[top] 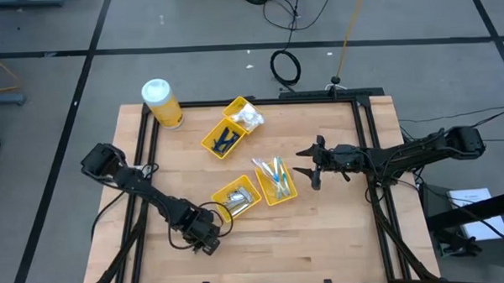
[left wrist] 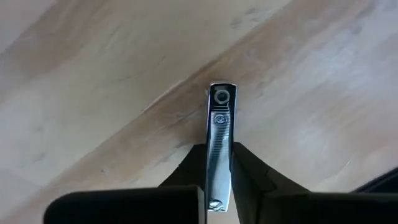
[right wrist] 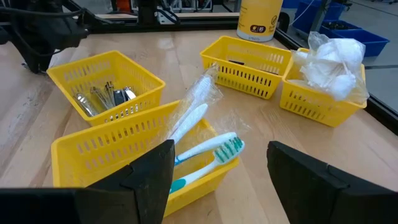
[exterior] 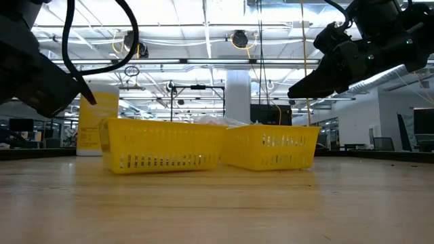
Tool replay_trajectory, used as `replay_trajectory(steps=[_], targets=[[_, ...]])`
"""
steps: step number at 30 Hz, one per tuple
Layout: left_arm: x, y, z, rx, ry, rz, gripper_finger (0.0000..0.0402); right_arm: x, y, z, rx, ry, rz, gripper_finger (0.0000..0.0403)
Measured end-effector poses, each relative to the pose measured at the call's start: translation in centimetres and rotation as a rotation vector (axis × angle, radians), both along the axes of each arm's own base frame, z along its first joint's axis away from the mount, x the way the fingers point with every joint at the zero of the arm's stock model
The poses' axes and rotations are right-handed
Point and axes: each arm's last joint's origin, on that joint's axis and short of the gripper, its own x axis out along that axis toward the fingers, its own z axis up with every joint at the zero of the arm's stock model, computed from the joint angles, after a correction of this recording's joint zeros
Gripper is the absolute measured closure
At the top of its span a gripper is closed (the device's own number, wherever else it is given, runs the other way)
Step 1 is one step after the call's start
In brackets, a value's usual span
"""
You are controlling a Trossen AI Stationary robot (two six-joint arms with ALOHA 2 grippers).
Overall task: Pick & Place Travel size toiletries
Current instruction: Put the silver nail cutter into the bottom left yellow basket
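Left gripper sits low over the wooden counter, just left of the yellow plastic tray of silver metal nail clippers; its fingers are clenched on one silver nail clipper. Next tray right holds wrapped toothbrushes. Right gripper hovers just right of that tray, fingers released, nothing between them.

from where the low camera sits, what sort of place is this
Probably a large open robotics lab or industrial workspace. The low view looks past the pale wooden table into a hall with rows of long ceiling strip lights, a white square column and desks with dark monitors behind it.
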Motion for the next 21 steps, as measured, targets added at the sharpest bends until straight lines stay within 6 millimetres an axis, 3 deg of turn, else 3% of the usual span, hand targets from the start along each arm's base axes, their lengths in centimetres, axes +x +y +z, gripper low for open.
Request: replay_trajectory(steps=[6,11,16,18,21], targets=[[0.2,1.3,3.3,0.209,-0.218,-0.059,0.0379,0.0,0.0,0.0,0.006,-0.002,-0.002,0.0161],[0.6,2.4,9.3,0.401,-0.522,-0.053,0.0379,0.0,0.0,0.0,0.010,-0.003,-0.003,0.0161],[1.2,4.0,13.5,0.526,-0.678,-0.058,0.0379,0.0,0.0,0.0,0.010,-0.003,-0.003,0.0161],[1.9,4.7,14.6,0.540,-0.707,-0.109,0.0379,0.0,0.0,0.0,0.010,-0.003,-0.003,0.0161],[3.8,6.0,14.2,0.524,-0.665,-0.194,0.0379,0.0,0.0,0.0,0.010,-0.003,-0.003,0.0161]])
